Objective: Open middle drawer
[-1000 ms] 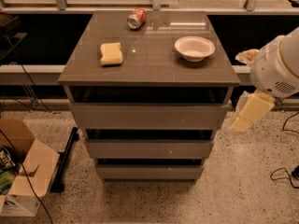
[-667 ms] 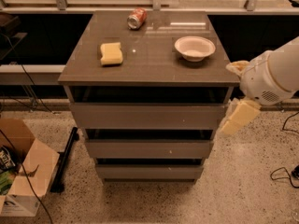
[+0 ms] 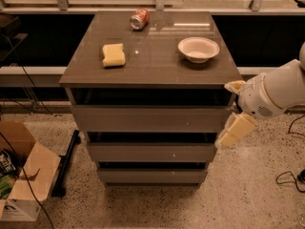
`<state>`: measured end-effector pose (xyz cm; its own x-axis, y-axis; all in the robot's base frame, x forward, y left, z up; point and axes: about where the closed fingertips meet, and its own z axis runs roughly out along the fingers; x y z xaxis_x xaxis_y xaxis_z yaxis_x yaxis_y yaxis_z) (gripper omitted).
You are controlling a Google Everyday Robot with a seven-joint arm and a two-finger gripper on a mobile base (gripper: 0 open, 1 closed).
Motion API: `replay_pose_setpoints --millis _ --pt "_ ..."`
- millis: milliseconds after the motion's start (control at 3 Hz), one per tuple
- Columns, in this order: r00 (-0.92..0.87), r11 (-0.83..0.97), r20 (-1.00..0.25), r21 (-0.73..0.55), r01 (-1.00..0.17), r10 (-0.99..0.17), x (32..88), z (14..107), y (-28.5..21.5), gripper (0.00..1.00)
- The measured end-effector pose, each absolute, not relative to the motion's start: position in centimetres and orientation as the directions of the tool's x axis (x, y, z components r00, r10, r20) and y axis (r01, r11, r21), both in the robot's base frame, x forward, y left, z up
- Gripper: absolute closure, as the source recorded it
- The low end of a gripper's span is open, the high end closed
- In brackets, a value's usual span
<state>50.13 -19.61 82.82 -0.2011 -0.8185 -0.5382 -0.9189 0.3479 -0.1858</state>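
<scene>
The middle drawer [image 3: 151, 152] is a wide, shallow grey front with a tiny pale speck right of centre. It sits flush and shut between the taller top drawer [image 3: 150, 118] and the narrower bottom drawer [image 3: 152, 176]. My gripper [image 3: 232, 130] hangs from the white arm [image 3: 271, 94] at the cabinet's right side. It is level with the top drawer, just off the middle drawer's right end. Its pale fingers point down and to the left.
On the cabinet top [image 3: 152, 66] lie a yellow sponge [image 3: 113, 55], a white bowl [image 3: 198, 48] and a tipped soda can [image 3: 139, 18]. An open cardboard box [image 3: 21, 173] and a black bar [image 3: 66, 162] are on the floor at left. Cables [image 3: 288, 178] lie at right.
The arm and gripper have moved left toward the cabinet's right side and clearly lower. The drawers have not moved.
</scene>
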Motion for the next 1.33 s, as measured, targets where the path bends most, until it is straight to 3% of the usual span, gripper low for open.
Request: replay_pose_setpoints --millis 667,1333 --pt "-0.227 0.355 -0.493 -0.182 -0.917 -0.84 49.6 78.3 -18.8 0.0" --pt "-0.344 0.479 -0.548 -0.121 -0.869 -0.763 48.9 68.2 -18.7 0.0"
